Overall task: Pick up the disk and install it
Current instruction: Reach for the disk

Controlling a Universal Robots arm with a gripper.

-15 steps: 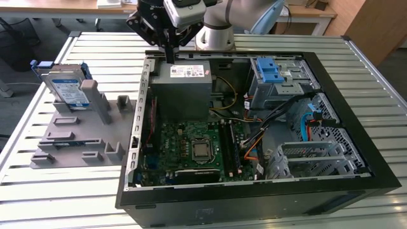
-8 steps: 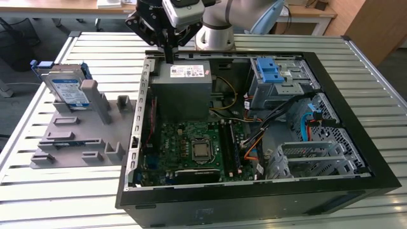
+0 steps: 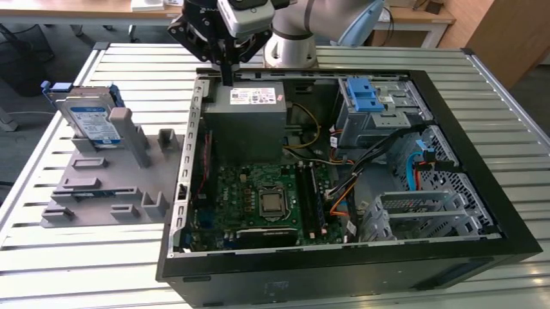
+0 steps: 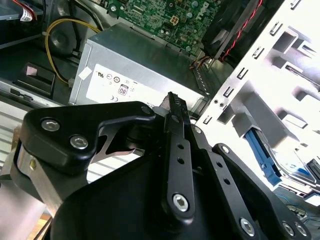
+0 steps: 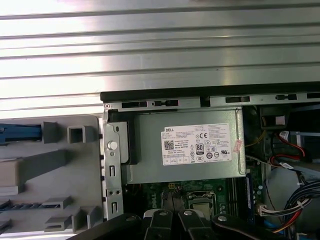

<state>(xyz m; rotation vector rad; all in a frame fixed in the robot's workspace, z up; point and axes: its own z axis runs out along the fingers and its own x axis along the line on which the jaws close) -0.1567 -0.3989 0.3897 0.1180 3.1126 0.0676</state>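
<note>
The disk (image 3: 90, 121), a silver drive with a white-and-blue label in a blue carrier frame, stands on edge in the grey fixture (image 3: 103, 190) at the exterior view's left, outside the open computer case (image 3: 344, 270). Its blue frame edge also shows in the second wrist view (image 4: 261, 156) and in the first wrist view (image 5: 20, 133). My gripper (image 3: 228, 77) hangs over the case's back left corner, above the power-supply box (image 3: 245, 122), well to the right of the disk. The fingers (image 4: 176, 107) are pressed together with nothing between them; their bases (image 5: 172, 220) show in the first wrist view.
Inside the case lie the green motherboard (image 3: 262, 199), a metal drive cage with blue latches (image 3: 374, 103), a bare metal bay (image 3: 421, 212) and loose cables (image 3: 378, 154). The case and fixture sit on a slatted metal table (image 3: 77, 270). Desks stand behind.
</note>
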